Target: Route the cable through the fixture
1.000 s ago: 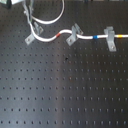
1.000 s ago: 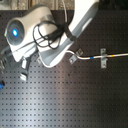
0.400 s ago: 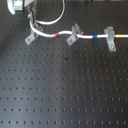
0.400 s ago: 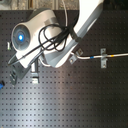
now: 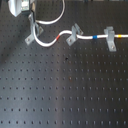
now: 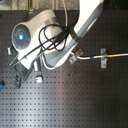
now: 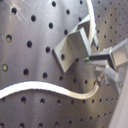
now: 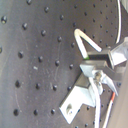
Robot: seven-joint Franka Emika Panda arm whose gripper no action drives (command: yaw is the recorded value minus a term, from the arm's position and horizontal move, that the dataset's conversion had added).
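A black perforated breadboard [image 5: 65, 95] fills both exterior views, its holes in an even grid. In the first exterior view the gripper [image 5: 33, 24] hangs at the first exterior view's upper left, just above the fixture [image 5: 32, 35] — a slanted light-grey clip standing on the board. In the second exterior view the white arm [image 6: 75, 35] reaches down from the top edge and bends over toward the second exterior view's left, its wrist wrapped in black leads, hiding the clip below.

The cable [image 5: 50, 42] runs from the fixture past a second clip [image 5: 73, 34], showing a red band, then a blue band before a squarer T-shaped clip [image 5: 110, 38].

In both wrist views the fingers [image 7: 102, 57] pinch the white cable just beside the clip's fork.
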